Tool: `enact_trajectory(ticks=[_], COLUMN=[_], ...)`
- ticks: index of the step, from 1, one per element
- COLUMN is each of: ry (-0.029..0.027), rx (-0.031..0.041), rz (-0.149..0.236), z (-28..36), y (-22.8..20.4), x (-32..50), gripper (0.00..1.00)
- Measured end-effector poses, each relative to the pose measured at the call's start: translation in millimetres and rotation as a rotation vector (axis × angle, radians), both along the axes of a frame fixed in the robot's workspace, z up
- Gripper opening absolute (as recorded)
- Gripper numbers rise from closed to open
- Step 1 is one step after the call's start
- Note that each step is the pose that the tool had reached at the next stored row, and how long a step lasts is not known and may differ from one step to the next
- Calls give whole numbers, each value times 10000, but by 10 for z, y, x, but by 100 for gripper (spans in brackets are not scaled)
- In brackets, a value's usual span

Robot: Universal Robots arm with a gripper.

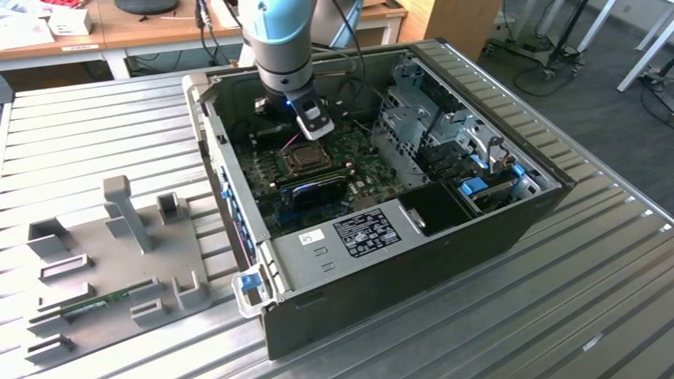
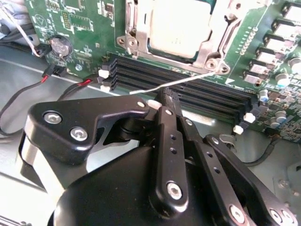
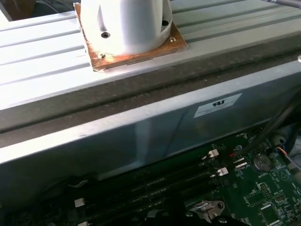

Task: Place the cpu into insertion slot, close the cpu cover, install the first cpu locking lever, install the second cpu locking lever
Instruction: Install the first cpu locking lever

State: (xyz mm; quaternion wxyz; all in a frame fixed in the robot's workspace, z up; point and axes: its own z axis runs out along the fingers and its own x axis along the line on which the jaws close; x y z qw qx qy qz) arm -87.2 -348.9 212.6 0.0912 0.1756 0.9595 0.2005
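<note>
Your gripper [image 2: 164, 101] has its jaws shut on nothing, close beside the thin locking lever [image 2: 171, 84], just at six o'clock of the insertion slot [image 1: 305, 158]. The cpu [image 2: 181, 26] sits seated beneath the lowered cpu cover [image 2: 211, 47]. The computer case [image 1: 495, 229] rests on a ribbed metal table [image 1: 95, 118], with desks behind.

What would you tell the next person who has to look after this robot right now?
Tool: shut, with its tip close beside the thin locking lever, over the black memory slots. I cannot tell whether it touches the lever.
Things: the cpu lies in the insertion slot, and the cpu cover lies flat around it.
Done: cpu placed, cover closed.
Left: this lever sticks out free and is not latched. I cannot tell how the other lever stands.
</note>
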Motion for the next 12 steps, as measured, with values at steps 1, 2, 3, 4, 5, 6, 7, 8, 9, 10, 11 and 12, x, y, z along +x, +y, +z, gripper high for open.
enact_trajectory(ticks=[1,2,3,4,5,6,7,8,9,10,11,12], ry=[1,2,2,1,1,2,3,3,2,1,1,1], rx=[-1,-2,-1,0,-1,-2,-1,-3,-2,-1,0,-1], rz=[0,0,0,0,0,0,0,-1,-1,-1,-1,0], z=[-2,-5,-8,-12,-15,-18,-21,-22,-24,-26,-30,-32], y=[-2,-3,-3,-3,-3,-3,-3,-3,-3,-3,-3,-3], x=[9,19,30,39,48,55,60,60,60,61,61,61], gripper=[10,10,10,10,10,10,10,10,10,10,10,10])
